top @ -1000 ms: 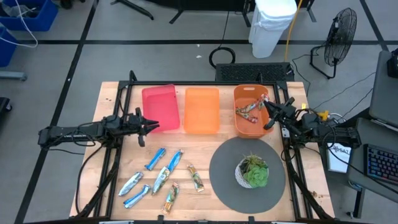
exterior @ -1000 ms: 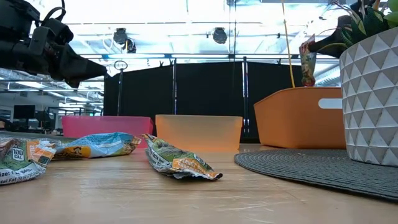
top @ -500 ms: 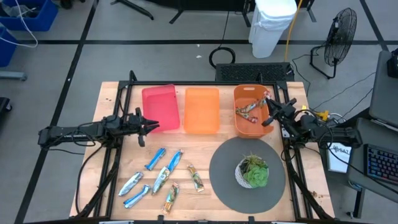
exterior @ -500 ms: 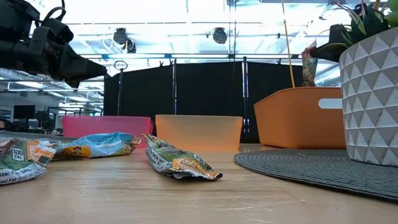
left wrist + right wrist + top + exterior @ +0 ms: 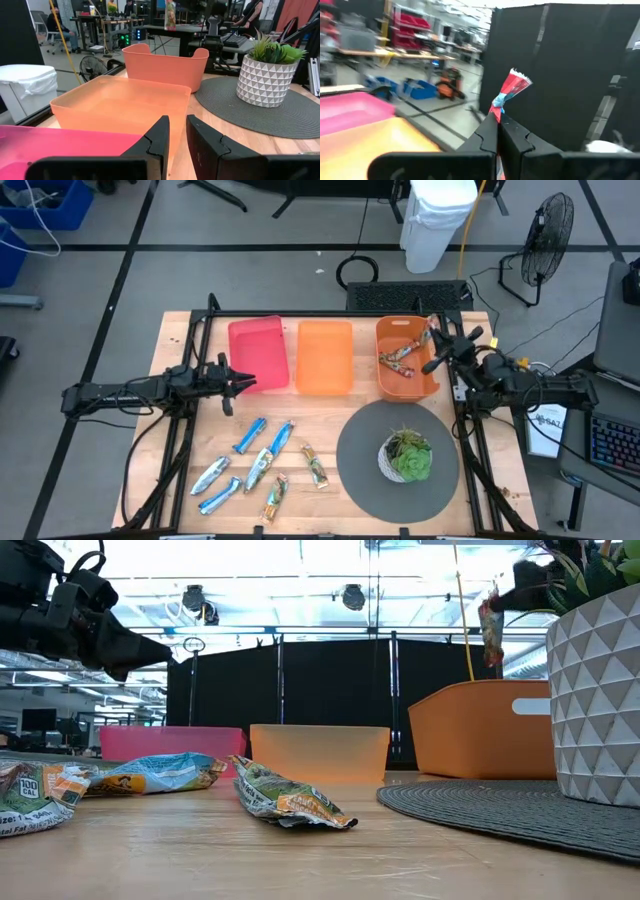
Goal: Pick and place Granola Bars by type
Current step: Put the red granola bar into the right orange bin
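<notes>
My right gripper (image 5: 432, 358) is over the dark orange bin (image 5: 384, 386) at the far right, shut on a brown-red granola bar (image 5: 490, 628). Several brown-red bars (image 5: 400, 358) lie in that bin. Several blue bars (image 5: 249, 435) and two green-gold bars (image 5: 316, 467) lie flat on the table's near left. My left gripper (image 5: 250, 380) waits by the pink bin (image 5: 258, 355), empty, its fingers (image 5: 162, 131) a narrow gap apart. My right gripper pinches the brown-red bar between its two fingers (image 5: 490, 131), near one end. The crimped red end (image 5: 512, 87) sticks out past the fingertips. In the low view the rest of the bar (image 5: 490, 640) hangs nearly upright, clear above the bin (image 5: 480, 730).
A light orange bin (image 5: 325, 358) stands between the pink and dark orange ones along the far side. A potted plant (image 5: 407, 455) in a white pot stands on a round grey mat (image 5: 360, 470) at the near right. Bare wood lies between the bins and the loose bars.
My right gripper has risen a little over the dark orange bin, keeping its hold. The brown-red bar has gone up with it and still hangs clear of the bin.
</notes>
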